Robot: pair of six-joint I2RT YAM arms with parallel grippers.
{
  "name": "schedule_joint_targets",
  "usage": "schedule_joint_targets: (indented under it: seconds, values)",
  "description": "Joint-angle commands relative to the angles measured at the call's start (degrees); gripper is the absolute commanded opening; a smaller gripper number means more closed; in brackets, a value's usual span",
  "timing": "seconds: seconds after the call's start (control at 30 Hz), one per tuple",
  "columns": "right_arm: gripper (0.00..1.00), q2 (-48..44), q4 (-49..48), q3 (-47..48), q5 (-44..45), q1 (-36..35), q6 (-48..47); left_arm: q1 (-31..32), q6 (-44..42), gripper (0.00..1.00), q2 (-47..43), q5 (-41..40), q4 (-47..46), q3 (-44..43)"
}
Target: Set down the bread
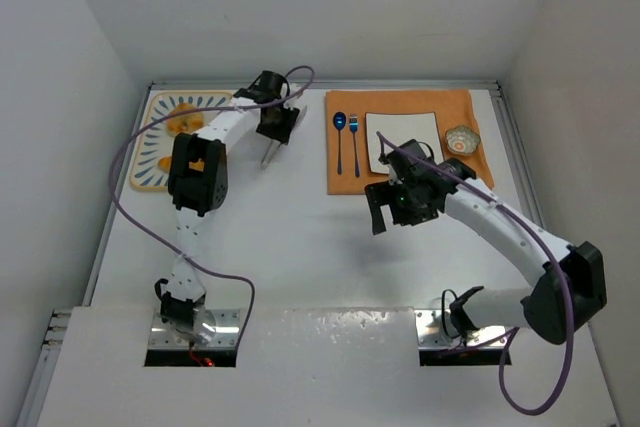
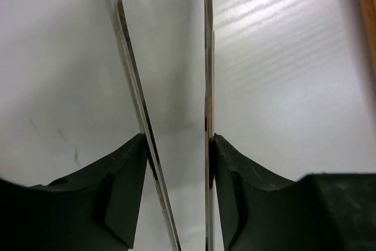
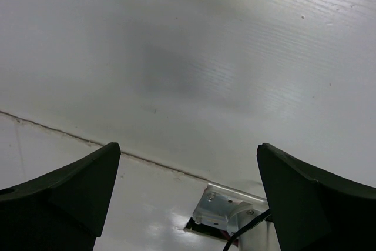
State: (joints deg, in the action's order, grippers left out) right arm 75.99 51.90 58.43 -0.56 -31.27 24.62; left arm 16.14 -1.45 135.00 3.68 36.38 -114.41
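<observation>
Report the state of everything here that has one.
bread: on the patterned tray, ungrasped
tongs: held in the left gripper, tips apart, nothing between them
right gripper: open, empty
white plate: visible part bare, on the orange mat
small bowl: upright on the mat
spoon and fork: flat, side by side on the mat

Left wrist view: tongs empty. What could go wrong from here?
Thin silver tongs pinched in the left gripper could twist and drop the golden-brown bread.
The open right gripper hangs at the white square plate's near edge, possibly blocking placement.
The blue spoon and fork beside it may get knocked.
</observation>
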Motion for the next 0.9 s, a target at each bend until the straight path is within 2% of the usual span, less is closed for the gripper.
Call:
schedule_joint_targets:
  seconds: [0.0, 0.2, 0.37, 0.47, 0.63, 0.73, 0.87]
  values:
    - [1.0, -4.17, 0.39, 0.98, 1.51, -1.25, 1.83, -0.67, -2.14, 0.52, -10.88, 0.8, 5.35, -3.19]
    - [1.0, -11.45, 2.68, -1.73, 4.77, -3.62, 3.14, -2.69, -4.52, 0.52, -20.28, 1.58, 14.76, -3.8]
    - [1.0, -17.44, 1.28, -6.83, 5.22, -4.85, 6.31, -7.25, -4.52, 0.47, -26.62, 5.54, 20.21, -2.85]
    - [1.0, -19.29, 0.22, -8.07, 4.69, -6.0, 7.46, -12.43, -6.54, 0.47, -34.61, 4.32, 20.22, 2.6]
    - [1.0, -16.15, -0.65, -7.64, 4.86, -9.15, 6.85, -24.28, -12.68, 0.51, -45.78, 1.07, 17.33, 18.41]
    - [1.0, -12.81, -1.71, -6.76, 4.86, -10.91, 5.45, -29.22, -12.7, 0.54, -47.72, 2.64, 13.64, 22.47]
    - [1.0, -8.32, -2.15, -4.12, 4.69, -11.71, 3.6, -31.96, -10.94, 0.54, -45.89, 6.59, 8.45, 23.18]
